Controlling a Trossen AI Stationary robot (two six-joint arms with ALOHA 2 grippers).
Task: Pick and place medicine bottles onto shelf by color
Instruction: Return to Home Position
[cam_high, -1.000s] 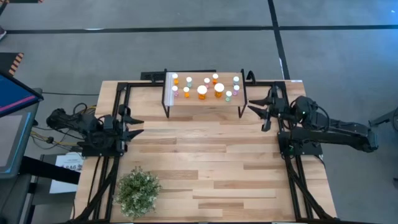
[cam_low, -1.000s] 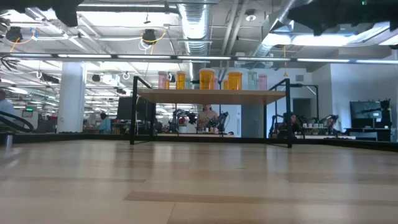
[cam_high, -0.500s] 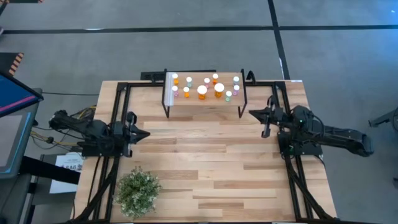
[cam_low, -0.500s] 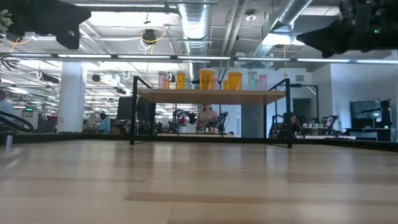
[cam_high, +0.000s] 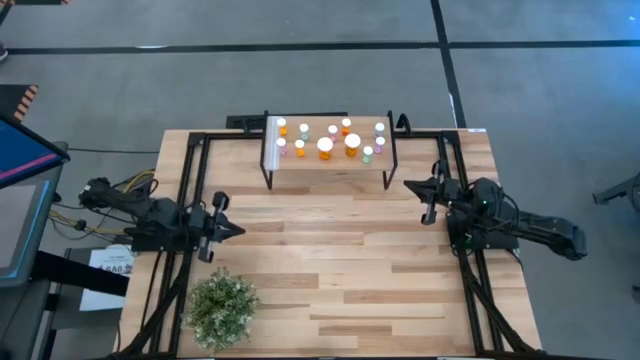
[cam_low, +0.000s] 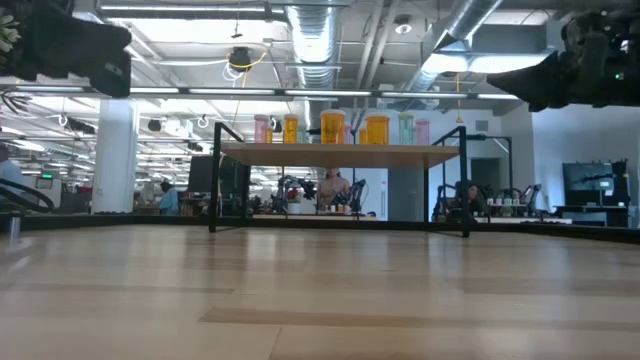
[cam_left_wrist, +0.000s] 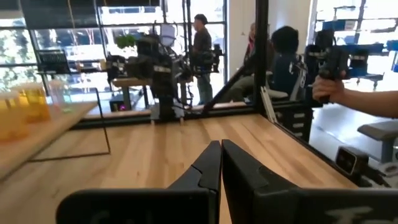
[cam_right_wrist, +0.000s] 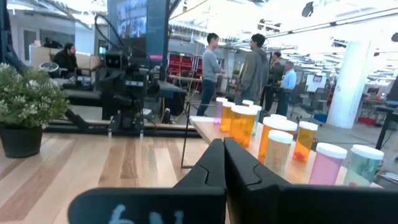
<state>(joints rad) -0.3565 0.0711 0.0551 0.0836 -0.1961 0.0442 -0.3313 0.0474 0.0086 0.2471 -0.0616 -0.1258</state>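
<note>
The medicine bottles (cam_high: 330, 140), orange, pink and pale green with white caps, stand in rows on the shelf (cam_high: 330, 172), a small light-wood platform on black legs at the table's far middle. In the low view the bottles (cam_low: 345, 128) line the shelf (cam_low: 340, 155). My left gripper (cam_high: 238, 229) hovers shut at the table's left side, pointing level toward the right. My right gripper (cam_high: 405, 183) hovers shut near the shelf's right end, pointing left. Neither holds anything. The right wrist view shows the bottles (cam_right_wrist: 280, 140) close by; the left wrist view shows my shut left gripper (cam_left_wrist: 221, 165).
A bushy potted plant (cam_high: 222, 308) stands at the table's near left, below my left gripper. Black frame rails (cam_high: 470, 290) run along both table sides. Bare wood (cam_high: 340, 260) lies between the arms. People stand in the room beyond; a hand (cam_left_wrist: 329, 90) shows past the table edge.
Both grippers have shut with nothing between their fingers. Both arms have sunk toward the table. My left gripper has gone toward the near edge; my right gripper has dropped beside the shelf's right end. The bottles and the shelf have stayed put.
</note>
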